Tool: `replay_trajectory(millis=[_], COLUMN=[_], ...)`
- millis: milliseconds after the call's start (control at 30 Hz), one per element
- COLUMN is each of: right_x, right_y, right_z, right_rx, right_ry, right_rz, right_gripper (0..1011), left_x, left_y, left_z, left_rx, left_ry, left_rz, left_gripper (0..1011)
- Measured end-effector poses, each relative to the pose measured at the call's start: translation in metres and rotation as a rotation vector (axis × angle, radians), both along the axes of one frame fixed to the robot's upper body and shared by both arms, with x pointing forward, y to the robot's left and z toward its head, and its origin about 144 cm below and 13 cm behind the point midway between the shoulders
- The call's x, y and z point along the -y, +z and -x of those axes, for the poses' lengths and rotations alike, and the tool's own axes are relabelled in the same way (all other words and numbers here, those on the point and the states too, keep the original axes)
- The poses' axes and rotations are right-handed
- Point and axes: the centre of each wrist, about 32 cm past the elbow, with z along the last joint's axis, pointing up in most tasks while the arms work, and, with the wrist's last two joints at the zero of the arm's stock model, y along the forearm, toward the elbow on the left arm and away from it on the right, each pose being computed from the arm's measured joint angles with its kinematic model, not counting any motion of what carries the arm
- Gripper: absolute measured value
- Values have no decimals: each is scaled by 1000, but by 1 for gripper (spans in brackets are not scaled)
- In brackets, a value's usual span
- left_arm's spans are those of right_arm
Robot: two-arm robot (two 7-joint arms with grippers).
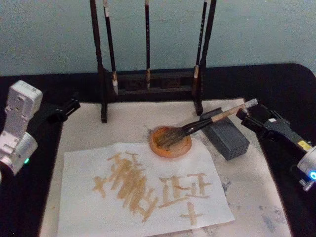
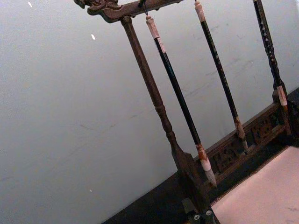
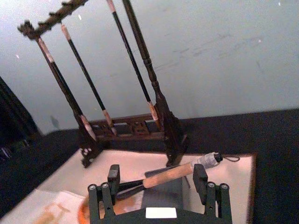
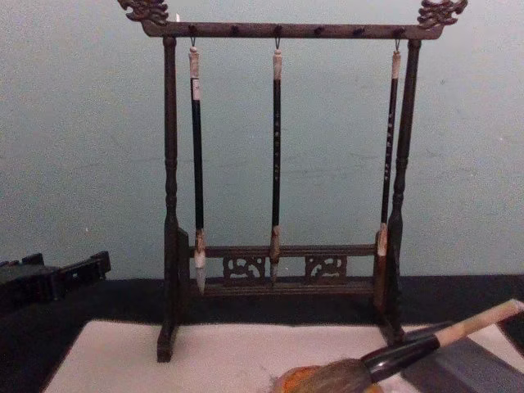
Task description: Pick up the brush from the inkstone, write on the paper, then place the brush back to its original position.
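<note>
– Brush point(image 1: 197, 126) position?
– It is laid with bristles in the inkstone point(image 1: 170, 143), handle propped on a block point(image 1: 228, 137); strokes are seen on the paper point(image 1: 148, 197), so little seems left.
– Claw?
– The right gripper point(image 3: 157, 171) is held wide open just short of the handle, gripping nothing; the left gripper point(image 1: 63, 110) is parked left.

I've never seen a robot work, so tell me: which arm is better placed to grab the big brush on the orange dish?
Right. The open right gripper is at the handle end of the brush; the left gripper sits beyond the paper.
</note>
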Motion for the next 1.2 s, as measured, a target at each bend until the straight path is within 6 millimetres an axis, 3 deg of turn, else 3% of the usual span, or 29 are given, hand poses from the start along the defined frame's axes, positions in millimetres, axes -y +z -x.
replay_trajectory(millis=[433, 1200], right_x=[12, 17], right_y=[-16, -33], right_z=[-5, -6], right_rx=[-107, -194], right_ry=[2, -18], right_rz=[-262, -462], right_gripper=[1008, 1008], left_x=[0, 0], left_y=[0, 0], left_z=[0, 0], left_rx=[0, 0], left_ry=[0, 0], left_rz=[0, 0], left_gripper=[1000, 1000])
